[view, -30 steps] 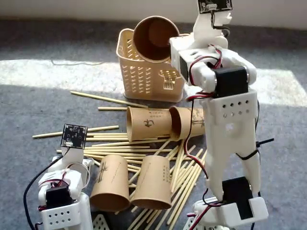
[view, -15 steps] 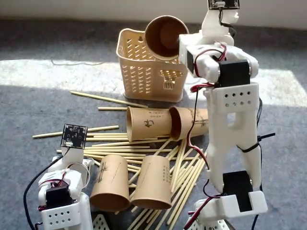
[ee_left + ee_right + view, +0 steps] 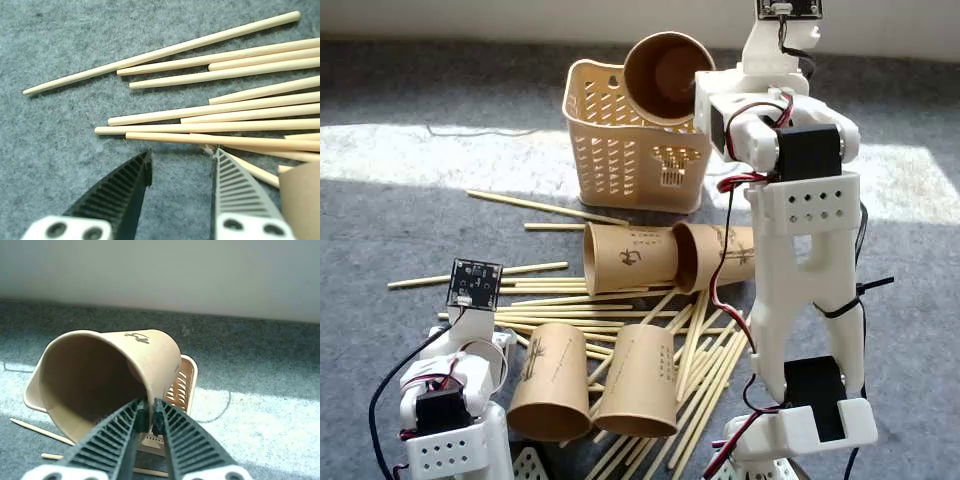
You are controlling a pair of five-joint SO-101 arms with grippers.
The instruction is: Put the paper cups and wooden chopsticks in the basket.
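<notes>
Four cups (image 3: 630,258) lie on their sides on the grey carpet (image 3: 380,250) among scattered chopsticks (image 3: 545,207). Two of them lie in a row near the middle. The other two lie side by side closer to the arm bases, resting on top of several chopsticks. A fifth cup (image 3: 665,72) is held in the air at the top edge of the basket (image 3: 620,140), on the side next to the right arm, with its open mouth tipped toward the high camera. The right gripper (image 3: 150,410) has its jaws clamped on that cup's rim, one finger inside the mouth and one outside. The basket stands upright beyond the pile, beside a sunlit patch of carpet. The left gripper (image 3: 183,152) hangs low over the carpet with its jaws apart and nothing between them. Chopstick ends lie just past its fingertips, and the edge of a lying cup shows beside its light finger.
</notes>
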